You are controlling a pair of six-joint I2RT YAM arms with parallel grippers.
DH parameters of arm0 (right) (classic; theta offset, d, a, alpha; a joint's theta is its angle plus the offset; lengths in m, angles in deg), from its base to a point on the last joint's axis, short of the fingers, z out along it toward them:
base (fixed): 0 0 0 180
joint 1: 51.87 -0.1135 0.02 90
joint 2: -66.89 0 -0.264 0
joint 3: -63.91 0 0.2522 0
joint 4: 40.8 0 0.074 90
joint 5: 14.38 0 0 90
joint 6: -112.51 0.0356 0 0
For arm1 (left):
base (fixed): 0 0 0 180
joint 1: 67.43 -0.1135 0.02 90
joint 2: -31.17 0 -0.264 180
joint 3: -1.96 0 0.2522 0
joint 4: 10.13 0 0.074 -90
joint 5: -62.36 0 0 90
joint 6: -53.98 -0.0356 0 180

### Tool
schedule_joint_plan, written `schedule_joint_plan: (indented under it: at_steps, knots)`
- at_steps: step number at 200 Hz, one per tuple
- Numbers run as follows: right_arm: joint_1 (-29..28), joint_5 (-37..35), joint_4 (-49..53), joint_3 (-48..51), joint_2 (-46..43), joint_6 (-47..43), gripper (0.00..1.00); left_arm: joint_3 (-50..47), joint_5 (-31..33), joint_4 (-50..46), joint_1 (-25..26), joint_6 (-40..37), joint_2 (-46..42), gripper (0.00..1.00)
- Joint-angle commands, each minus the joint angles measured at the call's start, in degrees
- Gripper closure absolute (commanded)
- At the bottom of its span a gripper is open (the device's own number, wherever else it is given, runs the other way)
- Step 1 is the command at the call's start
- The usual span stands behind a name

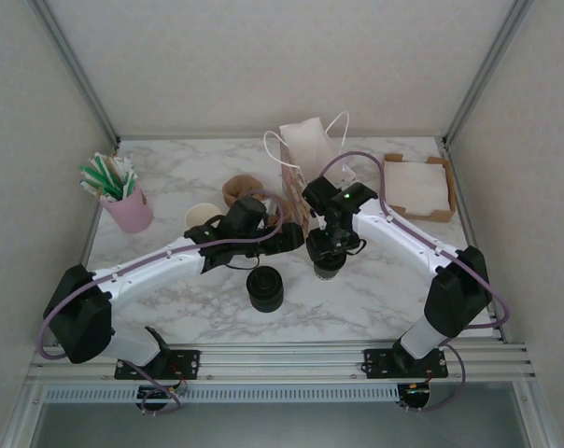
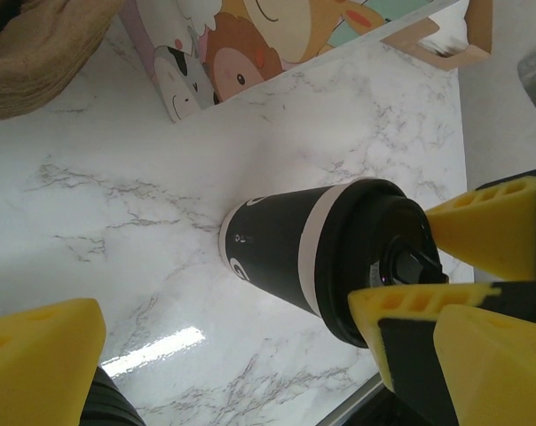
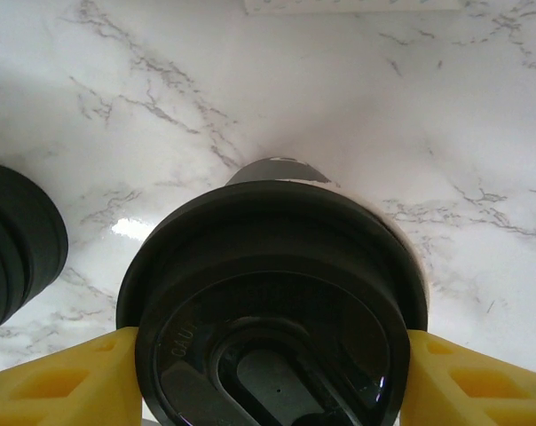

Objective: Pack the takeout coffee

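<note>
The takeout coffee is a dark cup with a white band and a black lid, upright on the marble near the table's middle. My right gripper comes down on it from above. Its yellow fingers press the lid rim on both sides, so it is shut on the cup. In the left wrist view the cup lies ahead with the right arm's fingers on its lid. My left gripper stands wide open just left of the cup, holding nothing.
A stack of black lids sits near the front, left of the cup. Behind the cup stands a cartoon-printed paper bag. Cream cups, a brown stack, a pink straw holder and a napkin box surround them.
</note>
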Motion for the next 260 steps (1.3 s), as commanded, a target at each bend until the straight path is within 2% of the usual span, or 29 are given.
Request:
schedule_joint_plan:
  at_steps: [1, 119, 260]
  knots:
    - [-0.36, -0.28, 2.46, 0.68, -1.58, 0.11, 0.35, 0.84, -1.22, 0.67, 0.52, -1.07, 0.9, 0.05]
    - [-0.1, -2.85, 0.42, -1.79, -0.11, -0.1, 0.34, 1.5, -1.16, 0.59, 0.79, -1.21, 1.93, 0.05]
    - [0.43, -1.29, -1.02, -1.15, 2.36, -0.51, 0.34, 1.41, -1.33, 0.52, 0.77, -1.42, 2.43, 0.05]
